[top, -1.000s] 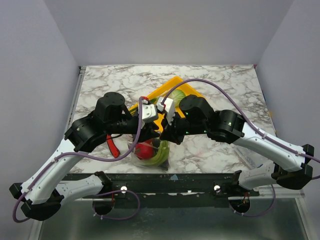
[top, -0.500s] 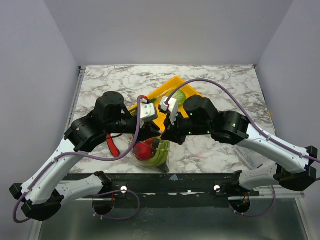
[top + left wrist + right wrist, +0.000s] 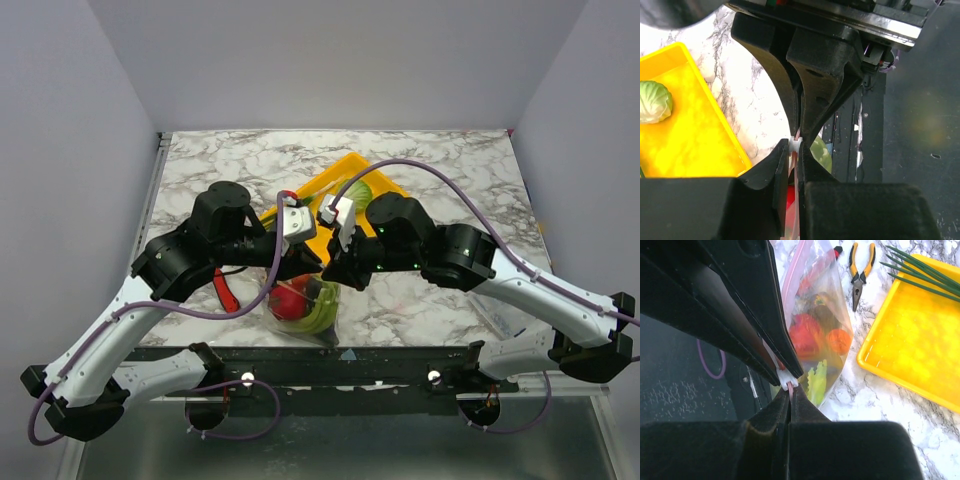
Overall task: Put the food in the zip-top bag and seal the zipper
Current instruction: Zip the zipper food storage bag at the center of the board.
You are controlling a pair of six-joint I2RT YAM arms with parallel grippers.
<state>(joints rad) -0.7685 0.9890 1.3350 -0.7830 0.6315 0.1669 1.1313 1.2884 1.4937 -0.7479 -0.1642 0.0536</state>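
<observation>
The zip-top bag [image 3: 815, 325] hangs between both grippers, with a red tomato [image 3: 805, 332] and pale-green food showing through it; in the top view the bag [image 3: 300, 308] sags near the table's front edge. My right gripper [image 3: 790, 390] is shut on the pink zipper [image 3: 792, 282] at one end of the mouth. My left gripper [image 3: 795, 150] faces it tip to tip, its jaws closed on a white slider on the same strip. A green cabbage [image 3: 654, 102] and green onions [image 3: 925, 272] lie in the yellow tray [image 3: 910, 350].
Yellow-handled pliers [image 3: 860, 265] lie beyond the bag, beside the tray. A red-handled tool [image 3: 225, 290] lies under the left arm. A small clear packet [image 3: 500, 315] sits at the front right. The yellow tray [image 3: 305, 195] stands mid-table behind the grippers.
The left gripper's jaws have closed in on the zipper slider. The right wrist has shifted slightly right. The bag has stayed hanging between them.
</observation>
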